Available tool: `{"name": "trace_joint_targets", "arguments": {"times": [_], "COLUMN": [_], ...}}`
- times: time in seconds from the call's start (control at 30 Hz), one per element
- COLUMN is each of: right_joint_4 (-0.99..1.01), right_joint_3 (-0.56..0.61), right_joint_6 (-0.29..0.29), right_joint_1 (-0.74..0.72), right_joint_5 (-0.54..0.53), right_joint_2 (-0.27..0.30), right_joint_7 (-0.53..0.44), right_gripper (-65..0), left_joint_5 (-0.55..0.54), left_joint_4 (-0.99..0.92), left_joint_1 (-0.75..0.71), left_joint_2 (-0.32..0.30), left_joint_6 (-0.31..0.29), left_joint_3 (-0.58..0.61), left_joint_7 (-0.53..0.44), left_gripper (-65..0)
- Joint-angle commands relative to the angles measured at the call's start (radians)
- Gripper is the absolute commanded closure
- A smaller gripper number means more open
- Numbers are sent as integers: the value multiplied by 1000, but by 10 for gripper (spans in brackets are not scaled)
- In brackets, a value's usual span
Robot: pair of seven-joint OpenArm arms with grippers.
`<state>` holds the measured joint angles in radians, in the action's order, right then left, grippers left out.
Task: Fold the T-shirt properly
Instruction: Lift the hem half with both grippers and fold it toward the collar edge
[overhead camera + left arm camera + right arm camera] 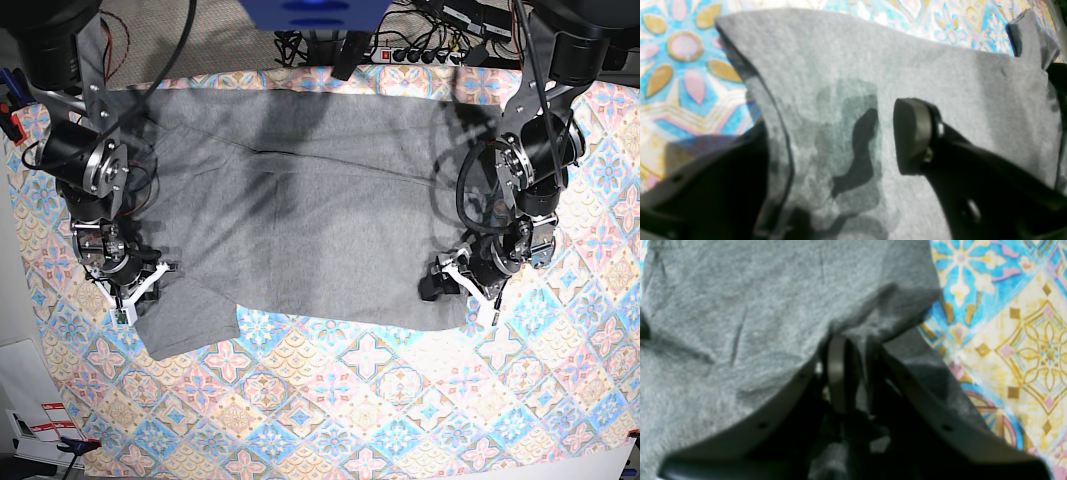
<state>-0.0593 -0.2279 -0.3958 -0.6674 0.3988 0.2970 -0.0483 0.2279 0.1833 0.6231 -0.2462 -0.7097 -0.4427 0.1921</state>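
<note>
The base view shows the plain heather-grey cotton T-shirt [300, 210] spread flat on the tile-patterned tablecloth [400, 400], while only the wrist views reveal the right gripper [853, 350] fingers clenched on its cloth and the left gripper [840, 140] fingers parted around its edge.

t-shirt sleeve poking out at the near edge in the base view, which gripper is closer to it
Right. The right gripper sits at the T-shirt edge just beside the sleeve; the left gripper is at the opposite edge, across the whole body.
</note>
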Motion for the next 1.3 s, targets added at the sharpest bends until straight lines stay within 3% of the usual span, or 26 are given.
{"name": "trace_joint_targets", "arguments": {"times": [0.0,0.23,0.33,0.47,0.7,0.83,0.93,1.03,1.27], "right_joint_4": [9,9,9,-9,-123,-264,-417,-598,-873], "right_joint_3": [2,-5,-69,-166,-181,-183,-184,-184,-175], "right_joint_6": [-22,-16,-16,-16,-16,-16,-16,-16,-22], "right_joint_1": [2,4,4,30,91,171,255,334,400], "right_joint_5": [32,25,25,27,30,27,27,27,27], "right_joint_2": [-3,0,0,1,-2,-8,-38,-52,-92], "right_joint_7": [92,87,84,90,94,94,97,186,430], "right_gripper": [-58,-41,-41,-14,-12,-11,-13,-13,-14], "left_joint_5": [23,18,17,21,15,11,-52,-112,-150], "left_joint_4": [3,3,3,3,35,169,319,485,781], "left_joint_1": [13,11,10,10,10,-29,-87,-164,-277], "left_joint_2": [-8,-11,-12,-12,-14,-8,9,14,48], "left_joint_6": [12,12,12,12,12,12,12,12,12], "left_joint_3": [2,2,0,0,-1,-5,-5,-3,2], "left_joint_7": [33,34,34,34,34,34,36,59,249], "left_gripper": [-301,-106,-32,-31,-25,-25,-25,-28,-29]}}
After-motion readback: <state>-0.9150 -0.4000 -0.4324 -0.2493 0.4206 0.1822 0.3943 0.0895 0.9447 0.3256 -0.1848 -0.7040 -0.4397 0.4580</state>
